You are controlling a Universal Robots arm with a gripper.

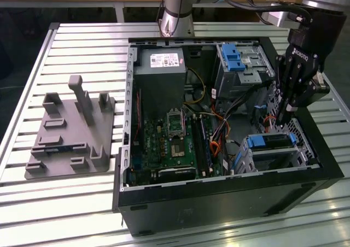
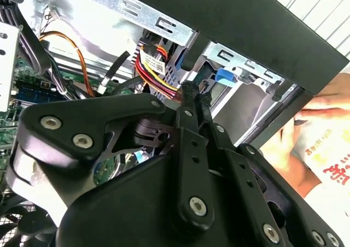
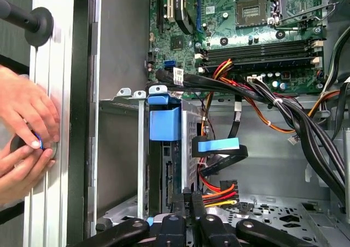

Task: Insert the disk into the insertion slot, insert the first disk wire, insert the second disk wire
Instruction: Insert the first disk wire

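The disk (image 1: 270, 141), in its bright blue carrier, sits inside the insertion slot (image 1: 257, 160), a silver perforated cage at the exterior view's lower right of the open computer case. In the first wrist view the carrier's blue tab (image 3: 164, 122) and the disk's end (image 3: 167, 173) show in the cage (image 3: 188, 143). My gripper (image 1: 284, 117) hangs just above the cage's far end, fingers pointing down and shut. Its tips (image 3: 188, 199) are beside a red, yellow and black wire bundle (image 3: 220, 193) and below a black cable with a blue tab (image 3: 219, 145). I cannot tell whether anything is pinched.
A second bay with a blue latch (image 1: 232, 58) stands at the case's far side. Loose cables (image 3: 284, 110) cross above the motherboard (image 1: 175, 140). A person's hands (image 3: 24, 132) are at the table's edge outside the case wall. A grey fixture (image 1: 71, 132) lies at the exterior view's left.
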